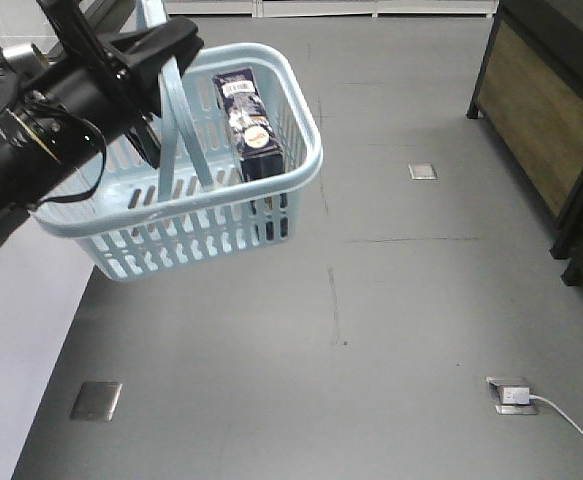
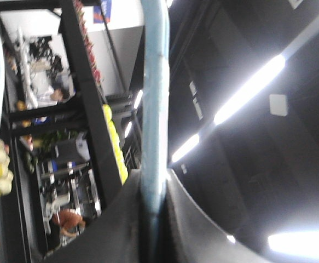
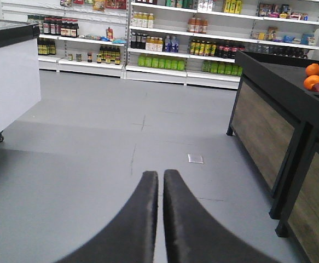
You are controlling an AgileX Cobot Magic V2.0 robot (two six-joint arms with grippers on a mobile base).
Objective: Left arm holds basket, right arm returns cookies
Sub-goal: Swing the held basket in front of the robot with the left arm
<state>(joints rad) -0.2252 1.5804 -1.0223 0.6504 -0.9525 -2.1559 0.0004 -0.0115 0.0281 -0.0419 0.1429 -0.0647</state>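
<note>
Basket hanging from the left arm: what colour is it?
The basket is light blue plastic with slotted sides. It shows best in the exterior front-facing view.

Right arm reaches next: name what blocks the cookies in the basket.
Nothing covers the cookies from above. The basket wall rings them; a handle slants down beside them from the left gripper. The right gripper's own path is unseen.

Basket (image 1: 306, 112) smooth plastic; cookies carton (image 1: 250, 125) glossy card; floor (image 1: 391, 310) matt grey; counter panel (image 1: 533, 112) wood-grained.
</note>
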